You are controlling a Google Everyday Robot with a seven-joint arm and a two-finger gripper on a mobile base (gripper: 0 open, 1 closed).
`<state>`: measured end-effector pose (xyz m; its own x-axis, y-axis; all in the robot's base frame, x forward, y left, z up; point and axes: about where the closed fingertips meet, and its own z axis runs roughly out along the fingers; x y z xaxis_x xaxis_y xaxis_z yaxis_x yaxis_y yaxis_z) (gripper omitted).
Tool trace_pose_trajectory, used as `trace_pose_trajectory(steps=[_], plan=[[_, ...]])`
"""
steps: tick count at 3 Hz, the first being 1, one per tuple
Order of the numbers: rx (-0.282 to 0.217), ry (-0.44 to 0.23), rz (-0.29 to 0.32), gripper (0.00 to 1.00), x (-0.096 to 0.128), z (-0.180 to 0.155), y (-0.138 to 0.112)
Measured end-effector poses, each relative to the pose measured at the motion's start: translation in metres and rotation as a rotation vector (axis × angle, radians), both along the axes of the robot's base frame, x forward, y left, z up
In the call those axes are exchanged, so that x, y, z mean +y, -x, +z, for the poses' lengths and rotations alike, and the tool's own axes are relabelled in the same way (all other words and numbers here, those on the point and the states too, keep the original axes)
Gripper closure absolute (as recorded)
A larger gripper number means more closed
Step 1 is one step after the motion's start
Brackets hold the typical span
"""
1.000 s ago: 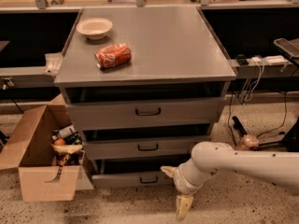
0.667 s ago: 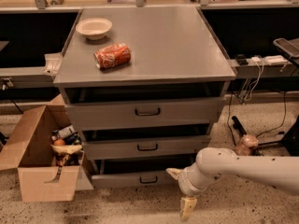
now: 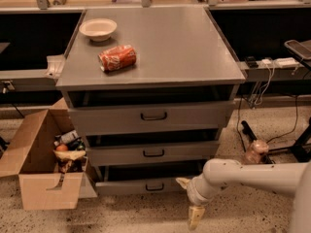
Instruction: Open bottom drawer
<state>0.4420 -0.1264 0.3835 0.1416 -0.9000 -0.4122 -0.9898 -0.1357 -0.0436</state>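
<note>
The grey cabinet has three drawers. The bottom drawer (image 3: 126, 187) has the lowest, narrowest front and a small dark loop handle (image 3: 154, 187). It stands slightly out, with a dark gap above it. My gripper (image 3: 188, 200) is at the end of the white arm (image 3: 252, 176), low in front of the drawer's right end and to the right of the handle. Its cream fingertips (image 3: 195, 216) are spread apart and hold nothing. One tip is close to the drawer front's right end.
The middle drawer (image 3: 153, 153) and top drawer (image 3: 153, 116) also stand slightly out. A white bowl (image 3: 98, 29) and a red can (image 3: 117, 58) lie on the cabinet top. An open cardboard box (image 3: 43, 178) with clutter stands on the left. Cables and a stand base lie on the right.
The gripper and arm have shifted slightly right and down, away from the handle. The drawers have not visibly moved.
</note>
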Motion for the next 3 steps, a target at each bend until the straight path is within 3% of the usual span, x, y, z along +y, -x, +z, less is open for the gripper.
trace_pose_trajectory(steps=[1,3], plan=[[-0.018,0.036,-0.014,0.00,-0.005,-0.026,-0.015],[-0.005,0.060,0.013,0.00,-0.016,-0.110,-0.059]])
